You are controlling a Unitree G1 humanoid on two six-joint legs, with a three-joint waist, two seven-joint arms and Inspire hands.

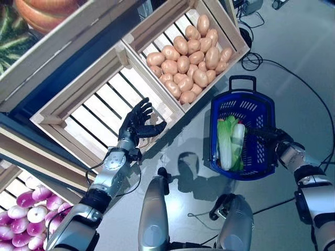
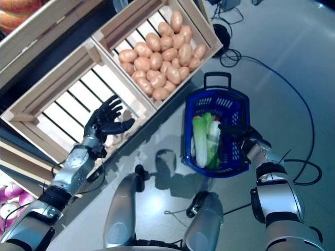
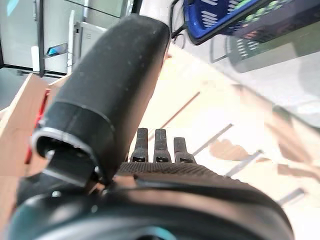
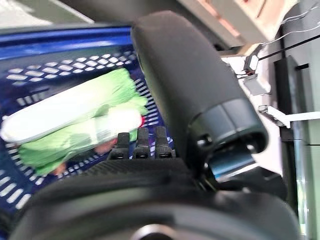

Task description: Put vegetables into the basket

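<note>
A blue basket (image 1: 264, 112) sits on the grey floor (image 1: 298, 47), just beside the corner of the wooden crate of potatoes (image 1: 189, 55). Its black handle (image 1: 242, 79) stands at the end toward that crate. Inside the basket lie the vegetables: a pale green cabbage (image 1: 225, 141) and a white radish (image 1: 237, 137) side by side, against the basket wall nearest the empty crate.

The right hand (image 2: 236, 132) reaches over the basket's rim from the side away from the crates, above the mesh wall and next to the vegetables. In the right wrist view its fingers (image 4: 141, 142) point down toward the green leaves and hold nothing; they look relaxed rather than clenched.

The left hand (image 1: 138, 123) hangs over the empty slatted crate (image 1: 97, 112), which stands next to the potato crate. Its fingers are spread and released, thumb out to the side, with nothing in them. The left wrist view shows bare wooden slats past the fingers (image 3: 159, 145).

Beyond the empty crate, away from the basket, a bin of purple-and-white turnips (image 1: 26, 219) shows, and a pumpkin (image 1: 44, 13) and a striped melon (image 1: 13, 39) on the shelf above the crates.
</note>
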